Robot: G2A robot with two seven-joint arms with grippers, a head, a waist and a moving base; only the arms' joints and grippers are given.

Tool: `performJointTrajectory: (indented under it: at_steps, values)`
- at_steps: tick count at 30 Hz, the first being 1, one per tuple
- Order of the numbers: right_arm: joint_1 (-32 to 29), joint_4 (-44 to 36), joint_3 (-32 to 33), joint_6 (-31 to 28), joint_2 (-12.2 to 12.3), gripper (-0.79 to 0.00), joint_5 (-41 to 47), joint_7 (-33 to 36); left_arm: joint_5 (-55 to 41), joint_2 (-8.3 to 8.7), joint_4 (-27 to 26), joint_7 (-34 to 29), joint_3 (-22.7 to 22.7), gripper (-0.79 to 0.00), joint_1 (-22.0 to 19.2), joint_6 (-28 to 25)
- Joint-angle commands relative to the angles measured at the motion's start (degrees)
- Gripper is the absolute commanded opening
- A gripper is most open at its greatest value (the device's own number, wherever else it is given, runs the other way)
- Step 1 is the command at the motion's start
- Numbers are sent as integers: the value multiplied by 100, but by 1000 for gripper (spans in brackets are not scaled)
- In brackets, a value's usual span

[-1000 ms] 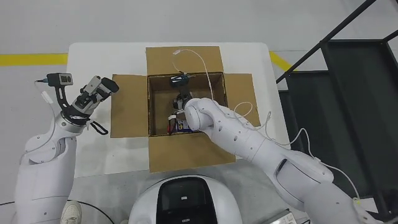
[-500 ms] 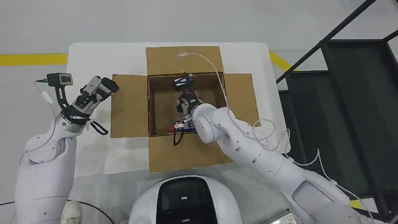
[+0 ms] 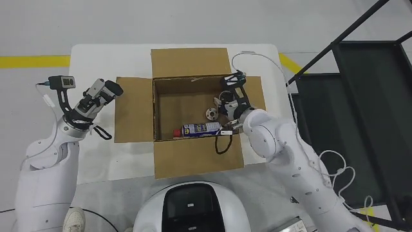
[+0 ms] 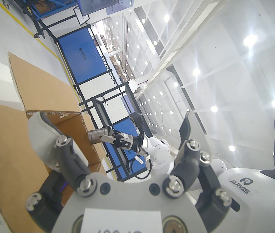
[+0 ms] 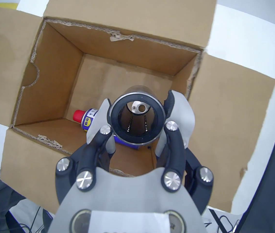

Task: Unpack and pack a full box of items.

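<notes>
Clamping a hollow steel cylinder with a black end ring, the right gripper is hovering over the right half of the brown corrugated cardboard box, apart from its walls. The box's four flaps are lying spread flat, their edges ragged. A blue spray can with a red cap is lying along the near wall. The left gripper is hanging released, left of the box.

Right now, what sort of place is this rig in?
Probably a factory or warehouse test hall: a high ceiling with rows of lights, blue panels and racks behind, and a yellow floor line past the table holding the box.
</notes>
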Motion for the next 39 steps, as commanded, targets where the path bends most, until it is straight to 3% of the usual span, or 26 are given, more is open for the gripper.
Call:
performJointTrajectory:
  at_steps: [1, 9, 32, 39]
  values:
    - [-282, -188, 449, -76, 44, -785, 156, -73, 0, 0, 0, 0, 0, 0, 0, 0]
    - [-950, -417, 1564, -192, 114, -785, 848, -407, 0, 0, 0, 0, 0, 0, 0, 0]
    - [-958, -382, 1589, -190, 113, -785, 858, -473, 0, 0, 0, 0, 0, 0, 0, 0]
    - [-726, 293, 2481, 185, 146, -785, 1289, -456, 0, 0, 0, 0, 0, 0, 0, 0]
